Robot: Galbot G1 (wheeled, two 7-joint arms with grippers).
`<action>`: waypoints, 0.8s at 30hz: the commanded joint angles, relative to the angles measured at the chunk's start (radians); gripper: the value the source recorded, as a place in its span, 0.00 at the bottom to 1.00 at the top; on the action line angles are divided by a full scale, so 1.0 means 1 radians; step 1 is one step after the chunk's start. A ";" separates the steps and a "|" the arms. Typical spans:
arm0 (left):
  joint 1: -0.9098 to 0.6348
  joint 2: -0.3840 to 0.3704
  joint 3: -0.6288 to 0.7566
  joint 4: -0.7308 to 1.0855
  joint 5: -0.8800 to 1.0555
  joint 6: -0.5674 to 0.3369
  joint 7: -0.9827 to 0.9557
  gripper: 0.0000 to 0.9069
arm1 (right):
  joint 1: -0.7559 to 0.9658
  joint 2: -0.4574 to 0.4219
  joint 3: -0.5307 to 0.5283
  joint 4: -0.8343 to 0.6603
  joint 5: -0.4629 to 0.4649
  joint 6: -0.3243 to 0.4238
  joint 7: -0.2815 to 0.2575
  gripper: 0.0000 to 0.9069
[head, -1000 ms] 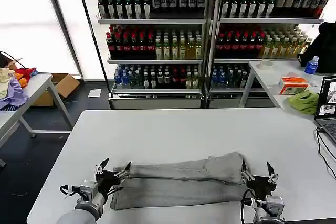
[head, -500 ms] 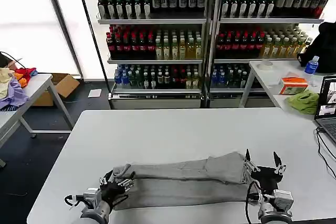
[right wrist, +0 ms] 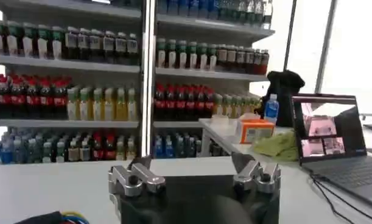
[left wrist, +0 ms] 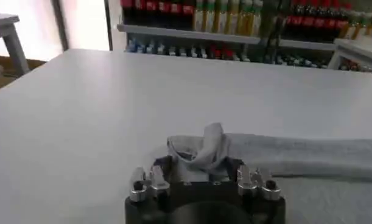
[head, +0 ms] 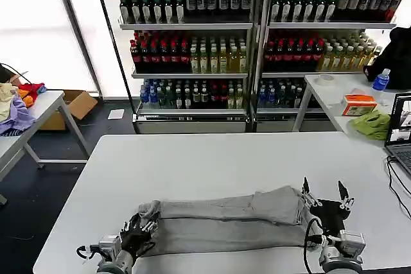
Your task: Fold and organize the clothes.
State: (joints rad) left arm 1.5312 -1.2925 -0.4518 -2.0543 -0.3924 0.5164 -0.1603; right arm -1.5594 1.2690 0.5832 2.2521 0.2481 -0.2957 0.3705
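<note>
A light grey shirt [head: 225,219], folded into a long strip, lies across the near part of the white table [head: 212,158]. My left gripper [head: 140,228] sits low at the strip's left end. In the left wrist view a raised bunch of the shirt [left wrist: 204,146] stands between the jaws of the left gripper [left wrist: 200,163], which are shut on it. My right gripper [head: 324,190] hovers just past the strip's right end, open, fingers pointing forward with nothing between them. In the right wrist view the right gripper [right wrist: 190,163] faces the shelves.
A laptop [head: 401,126], a lime-green cloth [head: 372,124] and an orange box [head: 358,104] sit on the table at the right. A heap of coloured fabric [head: 16,110] lies on a side table at the left. Bottle shelves [head: 192,49] stand behind.
My left gripper dropped from open beside the shirt's left end and closed on it. My right gripper rose and shifted right, away from the shirt's right end, still open.
</note>
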 commanded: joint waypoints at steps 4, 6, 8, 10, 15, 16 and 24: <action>0.009 -0.011 -0.014 0.008 -0.007 -0.032 0.005 0.01 | 0.024 -0.006 0.013 0.001 0.012 -0.010 0.012 1.00; 0.008 -0.011 -0.020 0.007 -0.009 -0.038 0.005 0.00 | 0.030 -0.009 0.013 0.000 0.013 -0.013 0.011 1.00; 0.007 -0.009 -0.027 0.005 -0.014 -0.038 0.006 0.00 | 0.036 -0.011 0.012 -0.002 0.013 -0.015 0.011 1.00; 0.003 -0.005 -0.043 -0.001 -0.030 -0.036 0.005 0.00 | 0.044 -0.012 0.010 -0.005 0.017 -0.017 0.012 1.00; -0.060 0.056 -0.193 0.004 -0.051 -0.043 0.004 0.00 | 0.074 -0.018 0.003 -0.012 0.018 -0.028 0.019 1.00; -0.070 0.082 -0.219 0.009 -0.062 -0.040 0.004 0.00 | 0.079 -0.019 0.003 -0.011 0.018 -0.030 0.020 1.00; -0.116 0.382 -0.550 0.151 -0.201 -0.032 0.057 0.00 | 0.109 -0.016 -0.009 0.001 0.020 -0.048 0.033 1.00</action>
State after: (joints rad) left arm 1.4803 -1.1933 -0.6528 -2.0236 -0.4727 0.4899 -0.1380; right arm -1.4762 1.2553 0.5744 2.2521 0.2660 -0.3341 0.3987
